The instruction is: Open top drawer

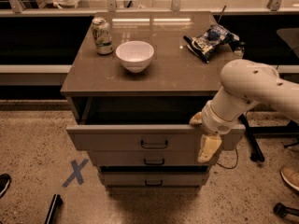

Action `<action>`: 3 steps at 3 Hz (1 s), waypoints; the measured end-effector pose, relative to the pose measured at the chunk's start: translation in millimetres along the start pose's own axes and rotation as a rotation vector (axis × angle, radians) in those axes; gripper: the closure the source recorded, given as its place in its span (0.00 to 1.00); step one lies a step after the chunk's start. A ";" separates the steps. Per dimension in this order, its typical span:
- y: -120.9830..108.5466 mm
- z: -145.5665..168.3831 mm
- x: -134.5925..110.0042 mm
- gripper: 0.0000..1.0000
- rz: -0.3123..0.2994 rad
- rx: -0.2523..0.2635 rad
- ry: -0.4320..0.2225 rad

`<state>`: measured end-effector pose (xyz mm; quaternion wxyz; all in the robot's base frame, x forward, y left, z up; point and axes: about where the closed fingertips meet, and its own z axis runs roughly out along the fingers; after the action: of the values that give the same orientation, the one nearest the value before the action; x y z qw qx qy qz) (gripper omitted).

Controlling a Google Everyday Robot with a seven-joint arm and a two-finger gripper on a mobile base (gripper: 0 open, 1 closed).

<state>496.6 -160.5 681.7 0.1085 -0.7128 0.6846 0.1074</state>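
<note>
Grey-brown top drawer (121,140): widest of three flat fronts in the cabinet; pulled out toward the near side, with a dark gap between its front and the cabinet frame; inside lies in shadow.
Drawer pull: small dark rectangular loop handle (154,144) at mid-front; nothing touches it.
Cream hand (208,147): at the right end of the top drawer's front; one cream part hangs down across the panel, another cream bit sits at the panel's upper edge; jaws wide open.
Arm: thick white robot arm (252,85) enters from the right and bends down to the hand.
Lower fronts: grey-brown middle drawer (117,158) and grey-brown bottom drawer (121,178), same loop handles, both set further back than the top front.
Cabinet top: glossy brown counter (177,73).
On counter, left: round white bowl (134,55), left of centre; dented silver drink can (102,35) upright, just far-left of the bowl and apart from it.
On counter, right: crumpled blue-and-dark snack bag (210,40) at the far right corner, well apart from the bowl.
Ground: speckled tan floor (32,143); blue tape X (75,171) near the cabinet's left side.
</note>
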 end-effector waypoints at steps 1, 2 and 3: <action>26.8 -22.0 -5.2 0.27 -0.032 -0.050 -0.033; 53.6 -28.8 -10.5 0.37 -0.045 -0.101 -0.061; 63.7 -38.6 -13.2 0.28 -0.045 -0.100 -0.070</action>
<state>432.6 -162.1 722.0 0.0988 -0.7282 0.6581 0.1638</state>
